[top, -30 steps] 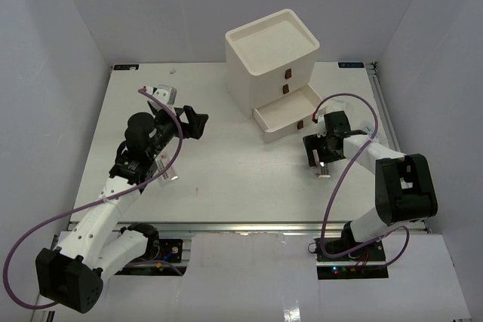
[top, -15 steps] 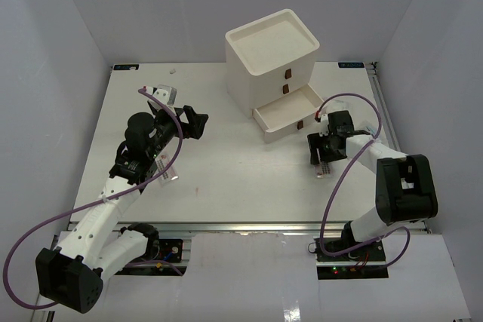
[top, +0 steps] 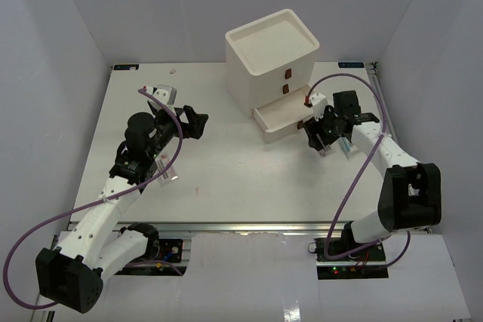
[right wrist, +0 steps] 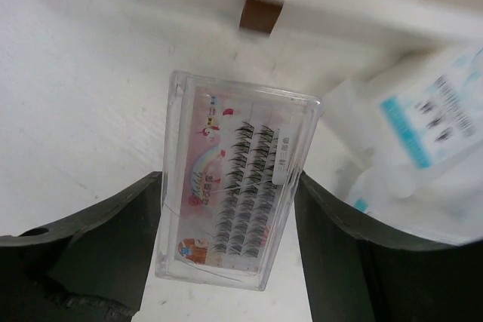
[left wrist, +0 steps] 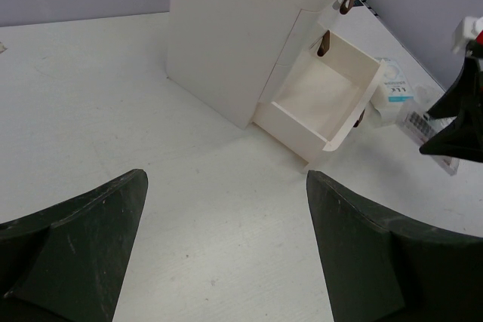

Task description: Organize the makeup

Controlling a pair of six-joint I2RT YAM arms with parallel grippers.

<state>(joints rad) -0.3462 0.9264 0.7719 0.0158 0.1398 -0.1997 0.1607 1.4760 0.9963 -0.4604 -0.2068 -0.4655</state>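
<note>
My right gripper [right wrist: 228, 186] is closed on a clear lash case [right wrist: 234, 148], one finger pressed against each long side. The case has a pink printed card and rows of dark lashes inside. I hold it just off the front right corner of the box's [top: 272, 50] open bottom drawer [top: 287, 115], with the drawer's brown handle [right wrist: 260, 14] right beyond the case's far end. The case hangs clear above the surface [top: 241, 179]. A white sachet [right wrist: 423, 126] with blue print lies on the surface just to the right of the case, beside that same drawer corner. The drawer looks bare inside from my left wrist view.

My left gripper [left wrist: 226, 186] is spread wide with nothing between its fingers. It hangs over the surface well to the left of the box and points toward the drawer. A small pale pack [top: 167, 94] lies behind my left arm, further left of the box.
</note>
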